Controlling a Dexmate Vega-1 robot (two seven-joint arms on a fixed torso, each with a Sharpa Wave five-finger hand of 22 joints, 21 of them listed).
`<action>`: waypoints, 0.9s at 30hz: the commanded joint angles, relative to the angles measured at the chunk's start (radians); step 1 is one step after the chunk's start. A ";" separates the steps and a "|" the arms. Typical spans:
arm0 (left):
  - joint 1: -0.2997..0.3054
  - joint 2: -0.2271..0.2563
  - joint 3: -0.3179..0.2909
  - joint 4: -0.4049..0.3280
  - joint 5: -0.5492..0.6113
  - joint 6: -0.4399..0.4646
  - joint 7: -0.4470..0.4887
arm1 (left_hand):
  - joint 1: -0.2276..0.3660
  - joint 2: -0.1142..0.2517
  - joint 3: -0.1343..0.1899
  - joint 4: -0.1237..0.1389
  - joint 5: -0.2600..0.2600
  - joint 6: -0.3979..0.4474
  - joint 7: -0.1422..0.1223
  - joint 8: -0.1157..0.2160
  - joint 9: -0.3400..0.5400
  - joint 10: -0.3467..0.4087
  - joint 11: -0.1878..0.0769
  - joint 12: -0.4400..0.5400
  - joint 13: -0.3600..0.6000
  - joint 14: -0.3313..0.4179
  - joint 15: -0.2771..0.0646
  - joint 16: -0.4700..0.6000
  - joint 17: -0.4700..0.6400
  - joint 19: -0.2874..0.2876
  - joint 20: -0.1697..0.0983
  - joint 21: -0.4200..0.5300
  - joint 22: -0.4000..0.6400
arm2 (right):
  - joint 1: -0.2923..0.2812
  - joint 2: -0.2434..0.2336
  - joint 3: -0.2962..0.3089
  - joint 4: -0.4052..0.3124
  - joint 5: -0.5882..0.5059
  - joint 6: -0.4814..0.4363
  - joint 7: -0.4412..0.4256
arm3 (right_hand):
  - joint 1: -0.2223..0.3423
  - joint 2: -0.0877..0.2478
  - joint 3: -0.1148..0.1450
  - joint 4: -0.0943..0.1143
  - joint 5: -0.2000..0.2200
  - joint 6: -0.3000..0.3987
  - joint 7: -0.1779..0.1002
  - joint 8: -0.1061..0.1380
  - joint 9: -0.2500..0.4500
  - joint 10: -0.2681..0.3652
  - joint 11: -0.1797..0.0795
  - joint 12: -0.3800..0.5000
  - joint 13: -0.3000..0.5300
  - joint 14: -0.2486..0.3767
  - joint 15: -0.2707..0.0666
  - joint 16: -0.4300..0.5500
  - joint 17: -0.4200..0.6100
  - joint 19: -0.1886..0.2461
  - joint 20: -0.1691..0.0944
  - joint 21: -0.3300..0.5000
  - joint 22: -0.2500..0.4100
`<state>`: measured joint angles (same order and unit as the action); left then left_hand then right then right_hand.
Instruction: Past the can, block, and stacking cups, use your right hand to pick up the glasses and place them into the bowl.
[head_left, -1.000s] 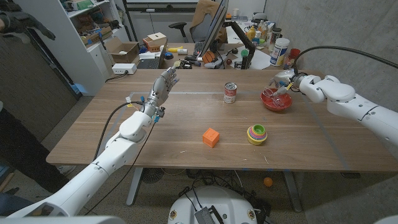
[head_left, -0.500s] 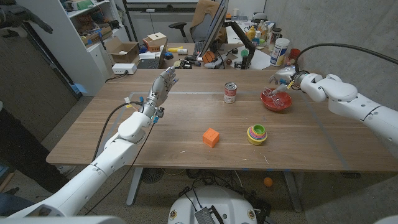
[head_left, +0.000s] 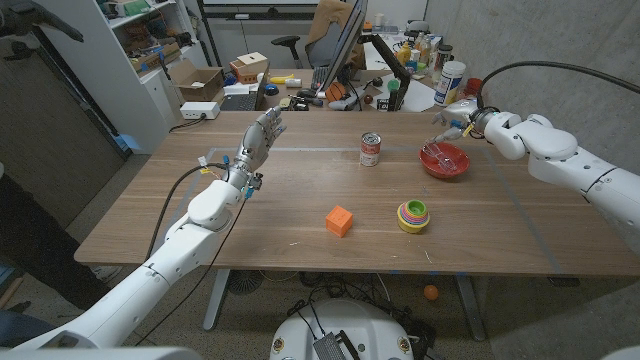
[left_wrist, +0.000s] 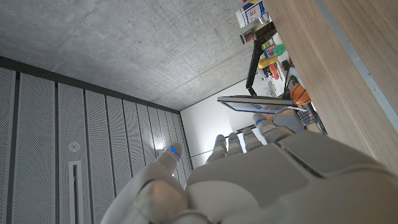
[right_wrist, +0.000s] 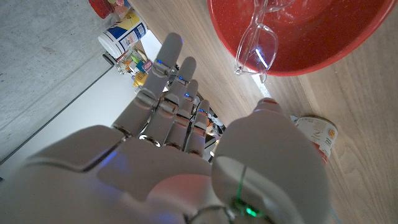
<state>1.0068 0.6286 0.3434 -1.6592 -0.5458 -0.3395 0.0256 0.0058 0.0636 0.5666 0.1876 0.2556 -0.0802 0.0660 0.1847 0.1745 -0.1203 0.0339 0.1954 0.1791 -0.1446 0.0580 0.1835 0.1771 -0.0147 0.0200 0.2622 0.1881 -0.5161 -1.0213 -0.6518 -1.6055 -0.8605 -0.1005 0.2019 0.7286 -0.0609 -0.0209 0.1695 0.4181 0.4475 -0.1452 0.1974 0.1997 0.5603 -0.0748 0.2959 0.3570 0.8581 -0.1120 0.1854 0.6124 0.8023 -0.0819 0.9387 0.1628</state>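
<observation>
On the left side of the table (head_left: 180, 215), the left hand (head_left: 262, 137) is held up off the wood with its fingers straight and a little apart, and nothing is held in it. Seen from the left wrist, the same hand (left_wrist: 261, 168) is spread out and empty. Near the middle of the table an orange block (head_left: 339, 220) is seen, with a can (head_left: 371, 149) farther back. Just to the right of the block, the stacking cups (head_left: 413, 214) are set in one bright pile. Farther right and back, the red bowl (head_left: 445, 161) is found, and the clear glasses (head_left: 447, 154) are lying inside it. In the right wrist view the glasses (right_wrist: 260, 43) are seen leaning over the rim of the bowl (right_wrist: 323, 37), with part of them on the red inside. The right hand (head_left: 458, 111) is held above and just behind the bowl, apart from the glasses. Its fingers (right_wrist: 163, 93) are stretched out and spread, and nothing is held.

A second ago the right hand was down at the bowl, right by the glasses. Now it has been lifted up and pulled back, and the glasses have been left in the bowl. The left hand has not been moved.
</observation>
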 joint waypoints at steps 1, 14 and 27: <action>0.009 0.003 -0.006 -0.007 -0.004 -0.003 0.002 | 0.007 0.116 0.005 -0.001 0.003 -0.002 0.003 -0.003 0.001 -0.006 0.001 0.000 0.004 -0.004 0.003 0.002 0.003 0.007 0.003 0.000 0.004 | -0.003 -0.001 0.023 -0.027 0.011 -0.021 0.003 | -0.017 -0.001 -0.016 -0.001 0.012 0.000 -0.008 0.003 0.003 -0.013 0.009 -0.013 -0.003 -0.028 -0.097 -0.004 -0.011 -0.008 0.009 -0.019 0.002; 0.019 0.005 -0.012 -0.014 0.000 -0.006 0.010 | 0.008 0.118 0.006 -0.001 0.003 -0.003 0.003 -0.003 0.001 -0.007 0.001 0.000 0.004 -0.005 0.003 0.001 0.003 0.006 0.004 -0.002 0.004 | -0.010 -0.005 0.045 -0.035 0.041 -0.031 -0.019 | -0.074 0.171 0.001 0.008 0.027 -0.083 0.000 -0.010 0.003 -0.079 0.007 -0.075 -0.022 -0.125 -0.075 0.002 -0.050 -0.047 0.057 -0.097 0.003; 0.025 0.004 -0.016 -0.020 -0.010 -0.007 0.007 | 0.009 0.119 0.009 -0.001 0.003 -0.003 0.004 -0.003 0.001 -0.007 0.003 0.000 0.004 -0.006 0.005 0.001 0.003 0.006 0.004 -0.003 0.004 | -0.005 -0.004 0.053 -0.036 0.068 -0.036 -0.011 | -0.171 0.198 -0.050 0.008 0.019 -0.175 -0.005 -0.012 0.003 -0.167 -0.007 -0.109 -0.037 -0.246 -0.057 -0.004 -0.089 -0.116 0.094 -0.182 0.003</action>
<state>1.0265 0.6344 0.3313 -1.6759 -0.5478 -0.3433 0.0356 0.0058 0.0635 0.5666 0.1876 0.2555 -0.0802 0.0660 0.1846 0.1745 -0.1203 0.0339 0.1954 0.1791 -0.1446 0.0581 0.1835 0.1771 -0.0147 0.0200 0.2623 0.1881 -0.5233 -1.0258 -0.6082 -1.6383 -0.8162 -0.1293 0.1897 0.5749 0.1332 -0.0633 0.1740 0.4397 0.2802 -0.1483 0.1809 0.2000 0.4056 -0.0815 0.1915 0.3199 0.6263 -0.0590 0.1854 0.5257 0.6865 0.0054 0.7626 0.1629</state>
